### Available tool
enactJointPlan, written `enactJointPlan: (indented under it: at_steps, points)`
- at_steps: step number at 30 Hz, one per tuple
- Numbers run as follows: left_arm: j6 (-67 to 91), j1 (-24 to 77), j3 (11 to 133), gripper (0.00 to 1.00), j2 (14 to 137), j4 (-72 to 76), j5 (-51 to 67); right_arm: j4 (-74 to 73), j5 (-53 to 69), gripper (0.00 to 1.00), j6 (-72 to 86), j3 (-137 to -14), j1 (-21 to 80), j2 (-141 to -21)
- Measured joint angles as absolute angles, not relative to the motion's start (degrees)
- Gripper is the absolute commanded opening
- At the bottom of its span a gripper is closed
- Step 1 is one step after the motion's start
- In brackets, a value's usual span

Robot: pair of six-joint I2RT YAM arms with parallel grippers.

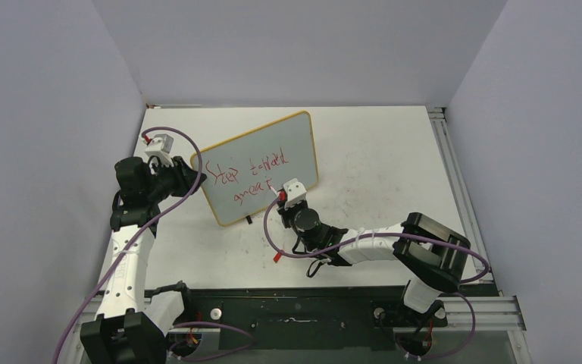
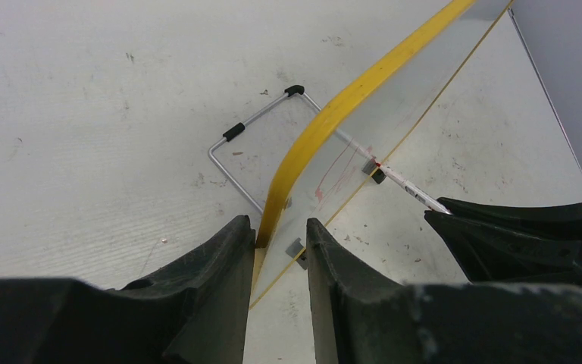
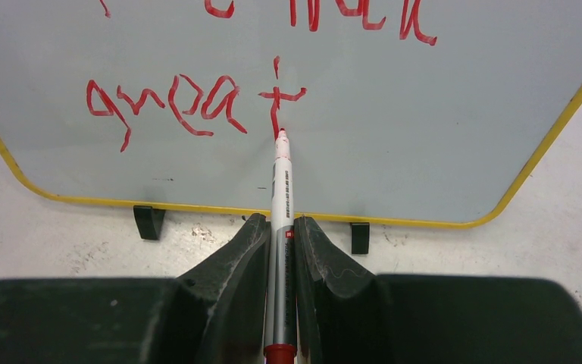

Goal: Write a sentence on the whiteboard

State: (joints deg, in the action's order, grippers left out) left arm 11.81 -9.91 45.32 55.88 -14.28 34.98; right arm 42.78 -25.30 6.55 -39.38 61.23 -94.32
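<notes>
Where the whiteboard (image 1: 261, 163) stands: upright on two small black feet (image 3: 148, 221) on the white table (image 1: 379, 152), left of the table's middle and nearer its far edge than its near edge, writing face turned toward the arms.
Frame: thin yellow-orange with rounded corners; a bent wire stand (image 2: 254, 144) with black caps rests on the table behind the board.
Sentence (image 1: 269, 161): red script in two uneven lines; the upper reads roughly "Step toward", the lower "great", ending in a crossed "t".
Left gripper (image 2: 280, 227): part open around the board's left edge, one finger on each side of the yellow frame.
Right gripper (image 3: 280, 227): clamped on a silver-barrelled red marker (image 3: 281, 178), which runs out between the fingers toward the board.
Marker tip: red, touching the board at the foot of the "t", low on the face, just above the bottom frame and between the two feet.
Arms: the left reaches up along the table's left edge; the right comes in from the near right corner.
</notes>
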Motion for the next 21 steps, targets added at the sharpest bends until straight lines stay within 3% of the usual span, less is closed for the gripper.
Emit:
enactJointPlan:
  at_steps: [21]
  points:
    - [11.81,-9.91,45.32,0.29,55.88,-14.31,34.98,41.93,-25.39,0.05,6.72,-39.38,61.23,-95.48]
